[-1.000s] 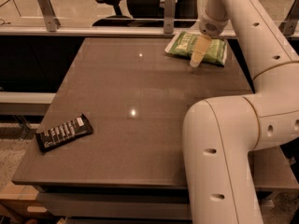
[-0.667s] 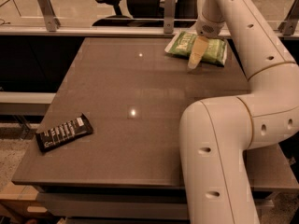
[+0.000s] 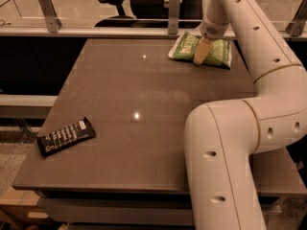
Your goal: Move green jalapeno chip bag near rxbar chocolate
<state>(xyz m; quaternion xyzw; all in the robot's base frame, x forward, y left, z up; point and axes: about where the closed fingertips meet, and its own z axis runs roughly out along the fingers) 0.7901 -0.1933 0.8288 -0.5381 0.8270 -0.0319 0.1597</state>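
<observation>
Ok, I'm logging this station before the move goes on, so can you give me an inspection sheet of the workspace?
Surface: brown table, flat, two light glints.
Job's things: green chip bag at the far right edge; black bar at the near left corner, far from the bag.
Clutter: nothing seen.
Tool: tool down over the bag's middle; contact cannot be told.
Cables: nothing seen.
Surroundings: white arm across the right side; office chair and metal posts behind the table.
</observation>
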